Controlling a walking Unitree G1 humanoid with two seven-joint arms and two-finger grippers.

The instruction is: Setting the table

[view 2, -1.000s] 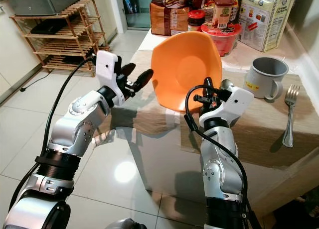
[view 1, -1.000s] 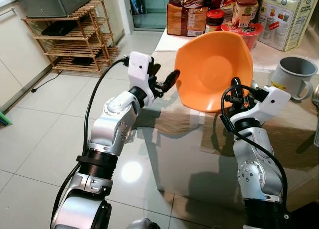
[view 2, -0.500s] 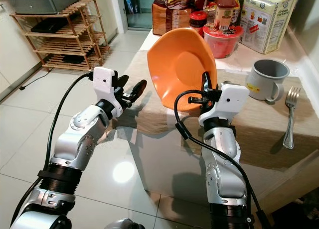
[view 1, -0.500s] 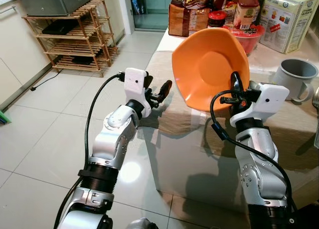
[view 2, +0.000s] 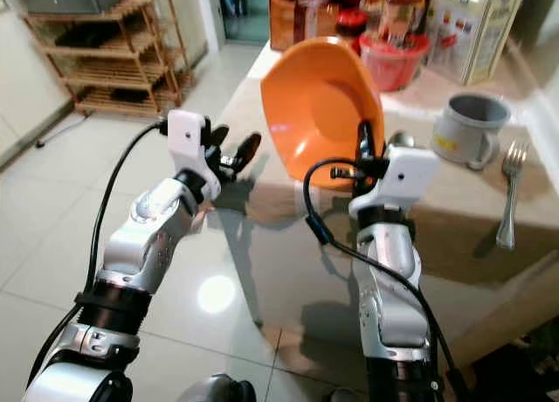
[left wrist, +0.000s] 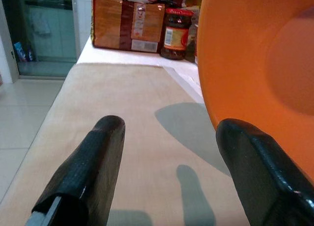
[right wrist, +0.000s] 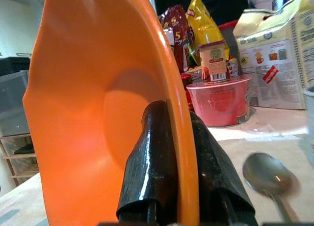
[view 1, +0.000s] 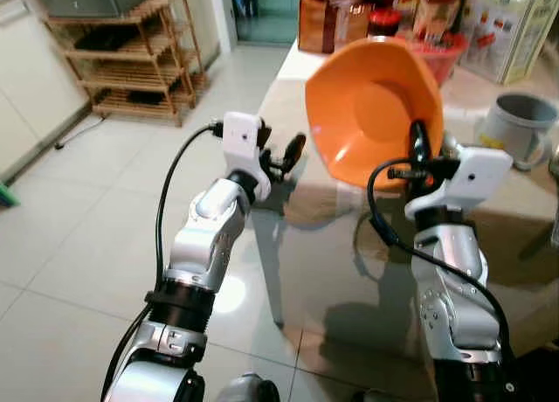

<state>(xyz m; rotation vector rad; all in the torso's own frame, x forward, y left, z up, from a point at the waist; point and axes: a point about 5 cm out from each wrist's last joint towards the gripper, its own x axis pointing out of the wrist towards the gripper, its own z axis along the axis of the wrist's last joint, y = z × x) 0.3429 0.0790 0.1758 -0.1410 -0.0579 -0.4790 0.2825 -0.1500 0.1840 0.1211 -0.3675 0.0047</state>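
Right tool [view 2: 362, 149] was clamped on the rim of the orange bowl [view 2: 316, 105], one finger inside and one behind, holding it tipped up on edge above the table [view 2: 288, 245]. Left tool [view 1: 284, 153] sat just beside the bowl, fingers apart, gripping nothing. To the right: a grey mug [view 2: 469, 127], a fork [view 2: 509, 197], a spoon [right wrist: 267, 177]; further back, groceries.

A bowl [view 1: 371, 114] is held tilted over the bench [view 1: 332, 236]; mug [view 1: 515, 131] right, packets [view 1: 327, 17] far behind.
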